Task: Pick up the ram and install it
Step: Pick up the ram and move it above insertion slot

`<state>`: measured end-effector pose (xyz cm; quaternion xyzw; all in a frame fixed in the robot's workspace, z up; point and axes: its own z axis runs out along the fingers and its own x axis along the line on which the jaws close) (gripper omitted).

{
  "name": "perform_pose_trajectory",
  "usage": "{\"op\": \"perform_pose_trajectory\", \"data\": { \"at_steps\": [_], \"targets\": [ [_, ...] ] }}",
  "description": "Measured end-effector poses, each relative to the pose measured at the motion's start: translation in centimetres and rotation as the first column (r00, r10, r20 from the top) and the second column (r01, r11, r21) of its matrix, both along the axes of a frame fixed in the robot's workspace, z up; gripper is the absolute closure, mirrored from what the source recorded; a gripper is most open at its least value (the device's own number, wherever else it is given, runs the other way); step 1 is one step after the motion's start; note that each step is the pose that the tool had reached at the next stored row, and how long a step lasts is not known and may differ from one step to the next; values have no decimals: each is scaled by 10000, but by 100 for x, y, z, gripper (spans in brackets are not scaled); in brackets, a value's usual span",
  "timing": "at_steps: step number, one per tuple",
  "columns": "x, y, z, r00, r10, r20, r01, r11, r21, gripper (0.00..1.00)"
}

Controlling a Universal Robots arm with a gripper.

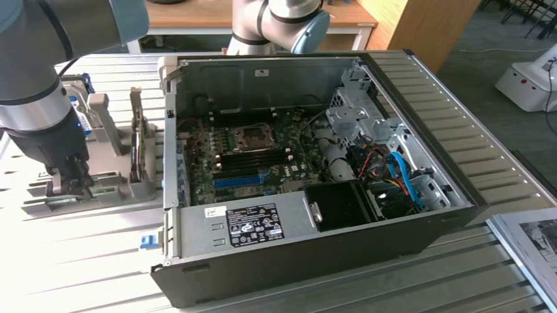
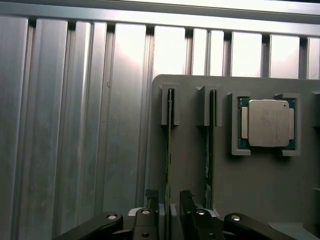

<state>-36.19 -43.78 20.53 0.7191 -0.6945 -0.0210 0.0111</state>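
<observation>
second stick (image 2: 208, 150) hems pincer (image 2: 169, 200); open table (image 2: 75, 125) opposite

In the exterior view, looks down at a slant from high above and well back from the pincer (image 1: 73, 188), taking in the slatted table (image 1: 78, 264), the grey holder (image 1: 122, 190) under the pincer and the open computer case (image 1: 304, 267) beside that. In the wrist view, rides just behind the pincer (image 2: 169, 202), faces down past its tips, very close to the grey holder (image 2: 192, 165) and the slatted table (image 2: 75, 130). Shared: pincer tips, grey holder, neighbouring slats.
</observation>
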Motion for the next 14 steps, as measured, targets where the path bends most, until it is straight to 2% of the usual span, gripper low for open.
{"op": "perform_pose_trajectory", "data": {
  "at_steps": [14],
  "targets": [
    [0, 0, -50, 10000, -1, 0, 1, 10000, 0, 69]
  ]
}}
